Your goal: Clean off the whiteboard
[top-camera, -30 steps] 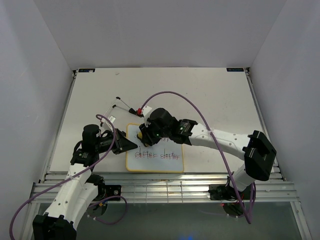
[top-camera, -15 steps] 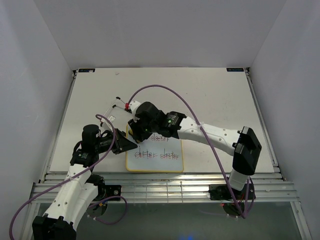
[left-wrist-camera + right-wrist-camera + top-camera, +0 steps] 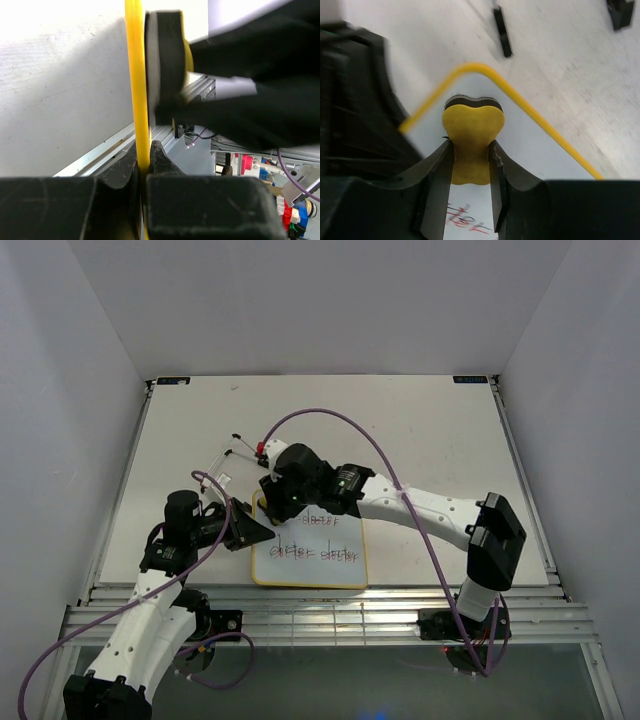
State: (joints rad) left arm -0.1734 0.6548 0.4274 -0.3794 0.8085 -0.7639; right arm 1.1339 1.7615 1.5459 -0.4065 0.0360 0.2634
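The whiteboard (image 3: 310, 550) is held up above the table (image 3: 420, 440), over the near-middle part, between my two arms. In the top view its long axis seems to run from 9 o'clock to 3 o'clock, the same way as the handwriting, and its near edge is parallel to the near edge of the table (the shape is close to square there, so I am not fully sure). It is white with a thin yellow frame and rounded corners. Two lines of writing in red and dark strokes are on it: the lower line is complete, and the upper line is partly hidden under my right arm. The corner at 10 o'clock is clean white in the right wrist view. My left gripper (image 3: 262, 531) is closed on the 9 o'clock edge of the board, with the yellow frame pinched between its fingers. My right gripper (image 3: 283, 502) is clamped on the yellow eraser (image 3: 471, 135), which stands on the board surface at that clean corner, just inside the frame.
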